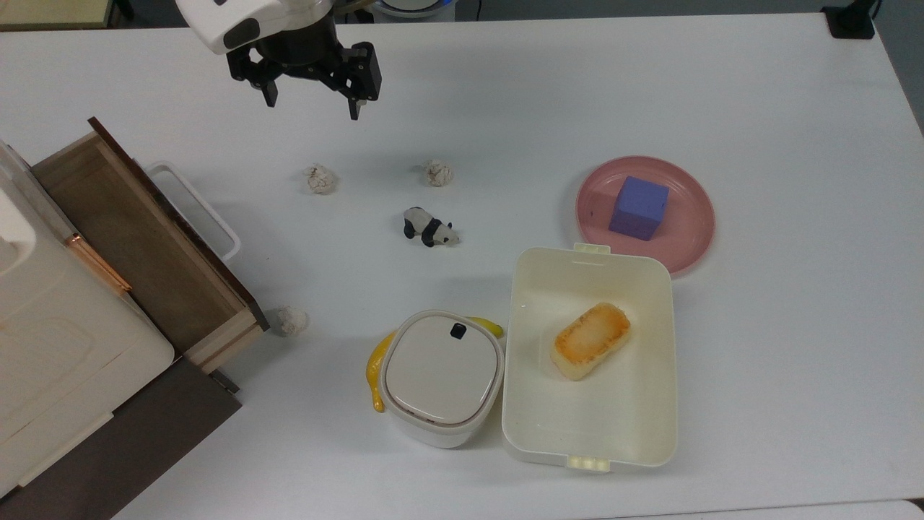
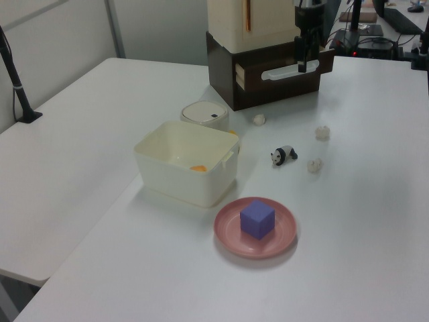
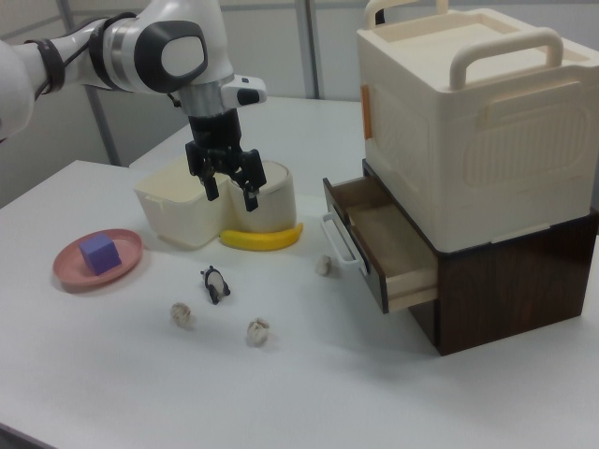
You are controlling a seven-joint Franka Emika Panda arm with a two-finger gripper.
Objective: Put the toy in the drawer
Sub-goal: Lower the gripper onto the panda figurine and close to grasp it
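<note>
**Open hand high above the table, panda not yet grasped**

The hand (image 1: 312, 92) is seen released, its two fingers spread and nothing between them, held well above the table (image 1: 758, 108). In the top view the toy (image 1: 430, 227) stands on the table at about 5 o'clock from the hand, well apart from it, between two paper balls (image 1: 320, 179) and the lunch box (image 1: 527, 433). The drawer (image 1: 137, 238) is pulled open at the top view's 9 o'clock side, its white handle (image 1: 198, 206) facing the toy.

The reach for the toy is judged to be the step in hand. The hand should be centred over the panda's body and lowered straight down, with the fingers closed across the narrow flanks rather than along its length, since so small a figure may tip or slip. The paper balls near it should be left undisturbed. The carry should be kept high enough to pass over the drawer's front panel.

The table is white, smooth and matte. Farther off, a pink plate (image 1: 693, 217) carries a purple cube (image 1: 638, 207); in the left view, desks with equipment are seen beyond the cabinet (image 2: 231, 74).
</note>
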